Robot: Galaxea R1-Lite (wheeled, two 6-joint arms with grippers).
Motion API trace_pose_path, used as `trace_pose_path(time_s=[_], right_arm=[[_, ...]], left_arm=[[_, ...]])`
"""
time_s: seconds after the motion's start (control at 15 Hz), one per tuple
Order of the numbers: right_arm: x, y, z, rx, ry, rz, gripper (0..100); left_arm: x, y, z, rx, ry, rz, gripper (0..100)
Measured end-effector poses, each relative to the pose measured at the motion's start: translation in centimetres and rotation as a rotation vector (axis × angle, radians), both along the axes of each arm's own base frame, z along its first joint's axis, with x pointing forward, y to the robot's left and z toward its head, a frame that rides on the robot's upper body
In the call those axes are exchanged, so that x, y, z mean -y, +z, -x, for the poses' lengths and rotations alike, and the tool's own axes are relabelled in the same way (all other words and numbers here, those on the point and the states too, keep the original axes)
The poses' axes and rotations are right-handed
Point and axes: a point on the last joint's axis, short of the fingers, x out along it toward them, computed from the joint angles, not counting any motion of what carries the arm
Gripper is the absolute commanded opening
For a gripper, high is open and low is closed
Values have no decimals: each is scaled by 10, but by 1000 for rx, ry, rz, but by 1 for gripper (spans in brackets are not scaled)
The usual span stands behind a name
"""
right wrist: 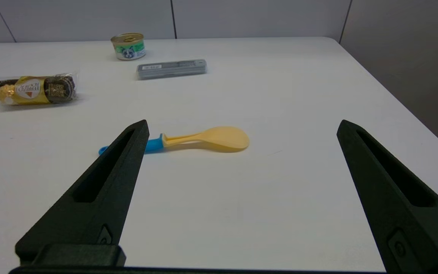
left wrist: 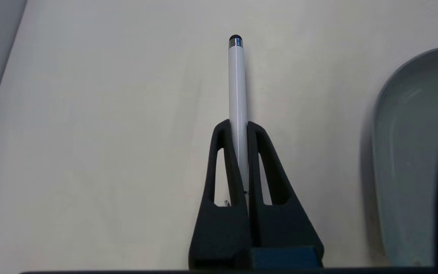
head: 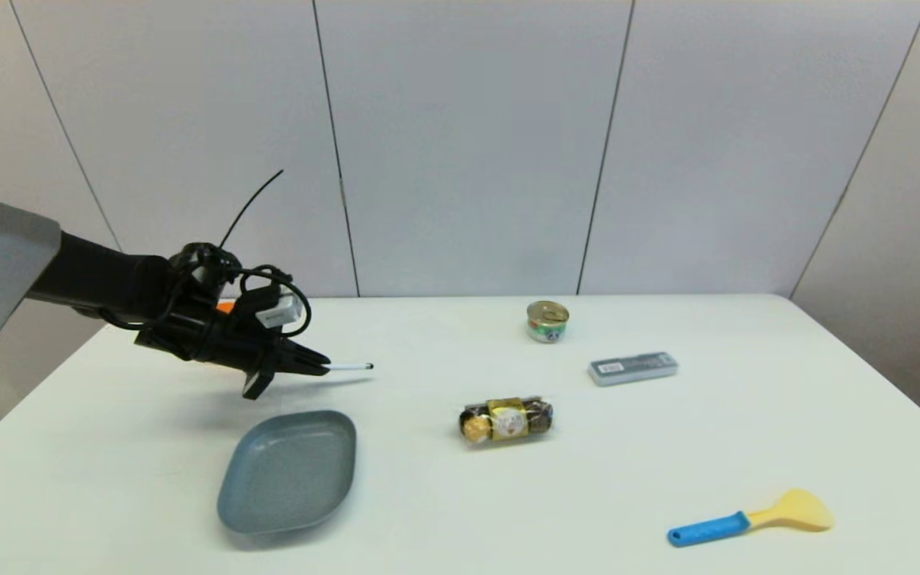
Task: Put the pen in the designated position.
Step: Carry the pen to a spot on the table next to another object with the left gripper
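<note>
Item: pen [left wrist: 237, 99], clamped in my left end effector [head: 323, 367] above the worktop [head: 444, 511], beyond the grey dish [head: 288, 471].

Condition: the fingers [left wrist: 224, 167] pinch the barrel lengthwise, most of it sticking out forward; I judge it could pivot or roll away on release, since it is round and the target patch is unmarked. Dish: nothing in it. My right end effector [right wrist: 242, 198] hangs spread wide short of the spatula [right wrist: 203, 139], holding nothing.

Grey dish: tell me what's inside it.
Nothing shows inside the grey dish; the head view sees its whole speckled floor bare. The left gripper, beyond it, is shut on the pen, which points over the white table, not the dish.
</note>
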Motion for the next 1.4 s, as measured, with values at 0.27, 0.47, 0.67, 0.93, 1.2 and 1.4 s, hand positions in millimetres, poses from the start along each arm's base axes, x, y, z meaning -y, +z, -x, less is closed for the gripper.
trace_pose_path(time_s=[0.27,0.47,0.67,0.93,1.2,1.4], right_arm=[[0,0,0,0,0,0,100],[0,0,0,0,0,0,100],[0,0,0,0,0,0,100],[0,0,0,0,0,0,100],[0,0,0,0,0,0,100],[0,0,0,0,0,0,100]], left_arm=[[-6,-11,-1,-30,-6,53,0],[-12,-17,-6,-4,0,71,0],[-17,-26,-7,-14,2,92,0],[-18,-34,-8,-23,0,104,0],[-18,-40,-8,-36,-6,108,0],[-18,-43,-8,-44,-7,110,0]])
